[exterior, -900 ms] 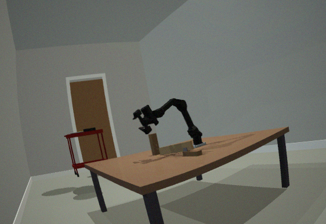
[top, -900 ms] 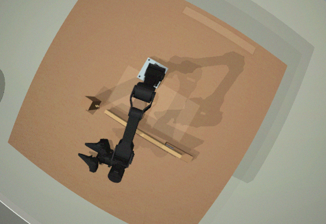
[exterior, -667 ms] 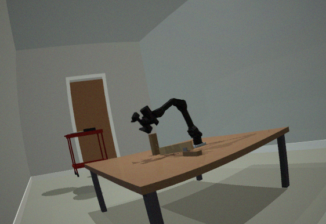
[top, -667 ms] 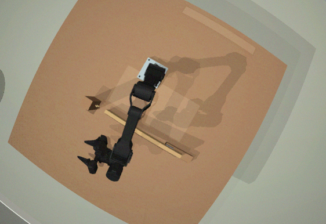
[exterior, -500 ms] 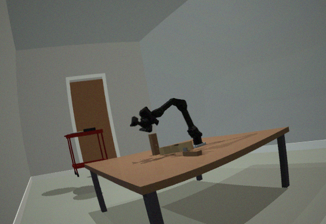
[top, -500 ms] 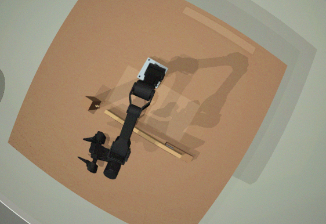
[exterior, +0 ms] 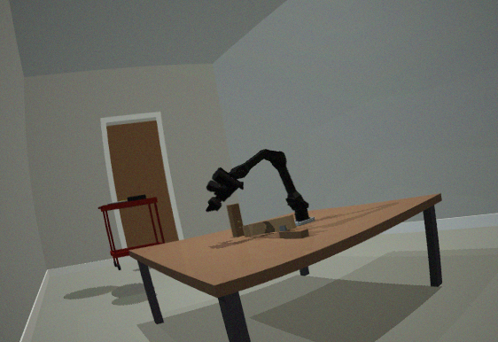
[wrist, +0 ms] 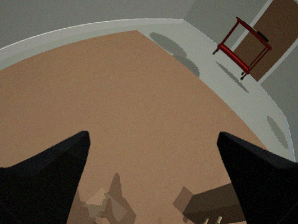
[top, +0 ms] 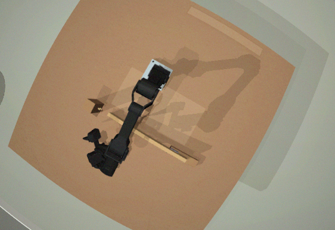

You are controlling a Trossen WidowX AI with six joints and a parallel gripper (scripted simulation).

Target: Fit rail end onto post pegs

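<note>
The long wooden rail [top: 158,143] [exterior: 253,229] lies on edge with its far end at the bracket [top: 174,149] [exterior: 283,229] on the low footboard block [top: 194,162] [exterior: 296,234]. Its near end is low by the table, a small gap from the post in the top view. The upright post [top: 96,105] [exterior: 234,221] [wrist: 216,199] has two small pegs [top: 99,108] [wrist: 213,220] facing the rail. My gripper [top: 86,147] [exterior: 208,198] [wrist: 156,139] is open and empty, high above the table, off to the side of the post and rail. The rail is out of the wrist view.
The brown table [top: 143,23] [exterior: 190,260] [wrist: 115,90] carries the arm's base plate [top: 148,68] [exterior: 306,221] on the other side of the rail. My forearm [top: 129,124] crosses above the rail. A red trolley [exterior: 128,204] [wrist: 234,57] stands on the floor beyond the table.
</note>
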